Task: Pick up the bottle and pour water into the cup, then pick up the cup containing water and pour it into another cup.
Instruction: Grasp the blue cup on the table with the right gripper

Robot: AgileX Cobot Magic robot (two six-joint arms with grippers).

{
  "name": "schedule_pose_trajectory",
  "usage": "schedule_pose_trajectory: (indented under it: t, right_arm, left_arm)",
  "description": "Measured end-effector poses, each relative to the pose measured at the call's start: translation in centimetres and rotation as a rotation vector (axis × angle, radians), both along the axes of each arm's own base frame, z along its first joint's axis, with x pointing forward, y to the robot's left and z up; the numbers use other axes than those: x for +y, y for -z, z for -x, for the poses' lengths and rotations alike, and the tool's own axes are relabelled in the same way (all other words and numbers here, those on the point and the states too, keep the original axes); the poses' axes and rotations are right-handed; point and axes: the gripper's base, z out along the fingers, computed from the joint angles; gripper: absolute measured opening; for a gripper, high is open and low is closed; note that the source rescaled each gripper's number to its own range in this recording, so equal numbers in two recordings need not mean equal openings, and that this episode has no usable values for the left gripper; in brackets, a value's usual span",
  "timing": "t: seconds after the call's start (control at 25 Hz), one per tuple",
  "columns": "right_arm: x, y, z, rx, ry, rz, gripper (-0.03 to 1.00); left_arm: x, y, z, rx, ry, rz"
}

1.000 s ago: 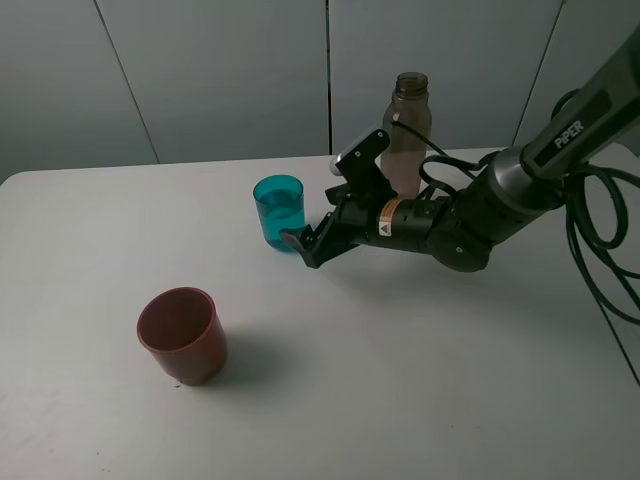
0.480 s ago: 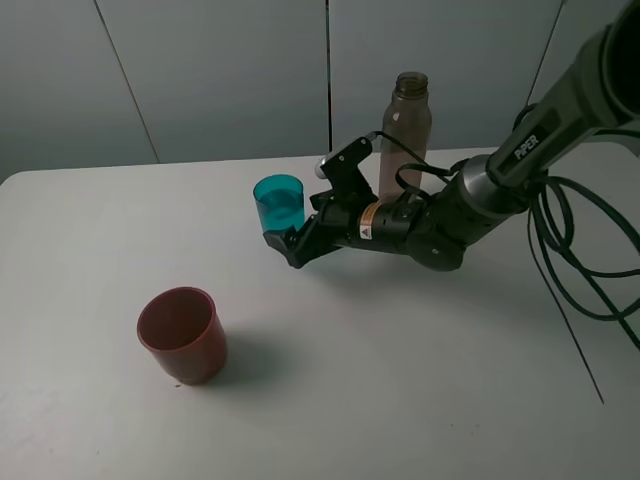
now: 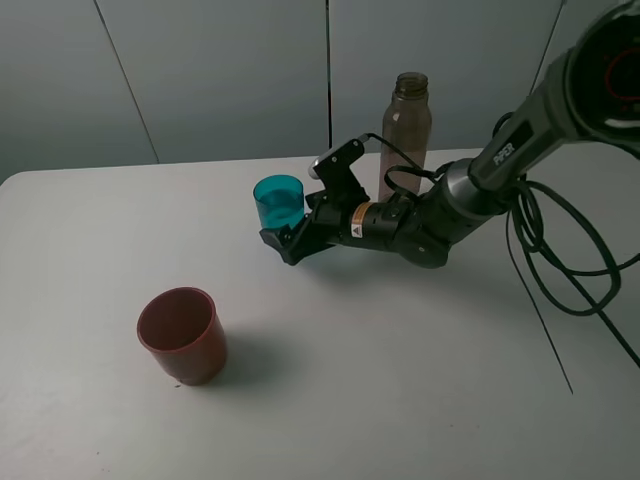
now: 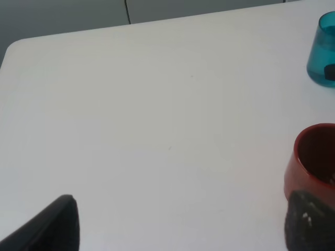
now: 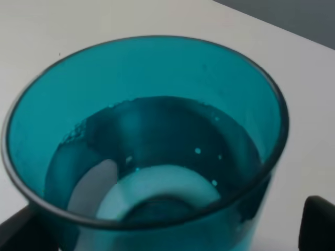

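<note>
The blue cup (image 3: pixel 279 203) is being seen upright near the bottle (image 3: pixel 405 135), on the side facing the red cup (image 3: pixel 182 335). It is being straddled low down by the right claw (image 3: pixel 285 238), released, a gap showing beside one finger (image 5: pixel 319 219). Part-filled thin plastic is being judged light, slippery and squeezable; a gentle, level mid-wall hold is being advised. Its base and the other finger's contact are being hidden. The left claw (image 4: pixel 180 230) is being shown spread, empty.

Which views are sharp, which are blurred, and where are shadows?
Exterior high view: sharp, evenly lit; the red-brown cup casts a soft shadow to its right. Left wrist view: the left gripper shows as dark blurred fingers. Right wrist view: the teal cup fills the frame, slightly soft.
</note>
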Motion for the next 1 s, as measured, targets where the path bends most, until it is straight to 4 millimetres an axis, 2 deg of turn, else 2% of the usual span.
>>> schedule_pose_trajectory:
  t: [0.44,1.0]
  right_arm:
    - [1.4,0.8,-1.3,-0.002,0.006,-0.037,1.00]
    - [1.5,1.1,-1.7,0.026,0.040,-0.067,1.00]
  left_arm:
    - [0.0,0.0,0.0,0.000,0.000,0.000]
    - [0.0,0.0,0.0,0.000,0.000,0.000]
